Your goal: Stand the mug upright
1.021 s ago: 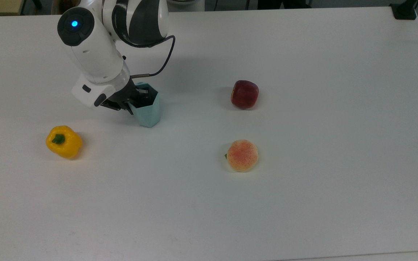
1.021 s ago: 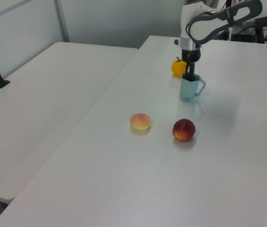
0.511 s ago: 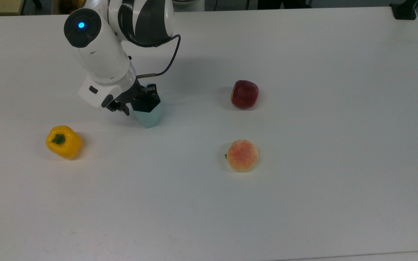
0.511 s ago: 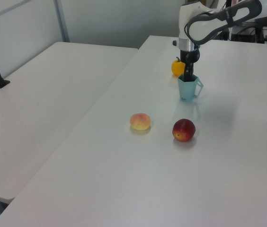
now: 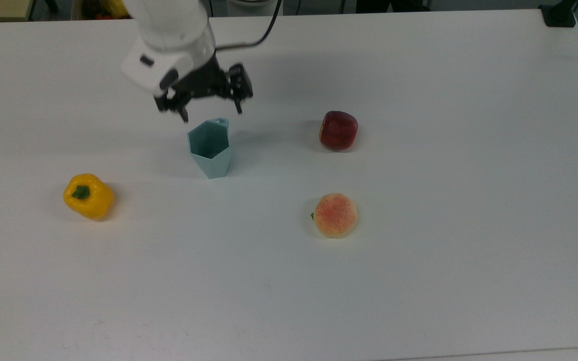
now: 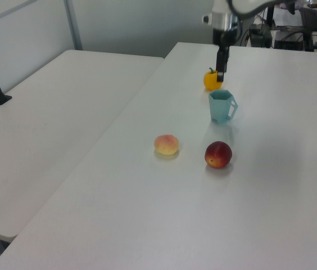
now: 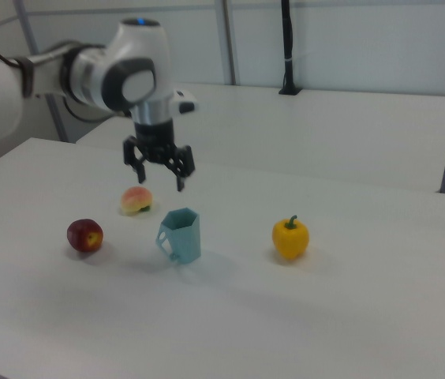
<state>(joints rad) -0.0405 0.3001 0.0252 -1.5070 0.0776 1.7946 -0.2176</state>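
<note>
I see the mug (image 5: 210,150) standing up on the white table (image 5: 419,276), open end up, my gripper (image 5: 210,111) hanging just above it, fingers (image 5: 239,105) spread wide, holding nothing, yellow pepper (image 5: 88,196), red apple (image 5: 338,130), peach (image 5: 335,215) around.

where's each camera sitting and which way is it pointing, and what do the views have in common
Top view: high above the white table, looking down; shows the arm's wrist and the gripper, jaws open, above the pale blue-green faceted mug.
Left view: low beyond the table's end, looking along it; red apple nearest, yellow bell pepper farthest, gripper hanging over the mug.
Right view: low at the opposite side; the arm enters from the right view's left, gripper included.
Shared: all show the upright mug, the pepper and the speckled peach.
</note>
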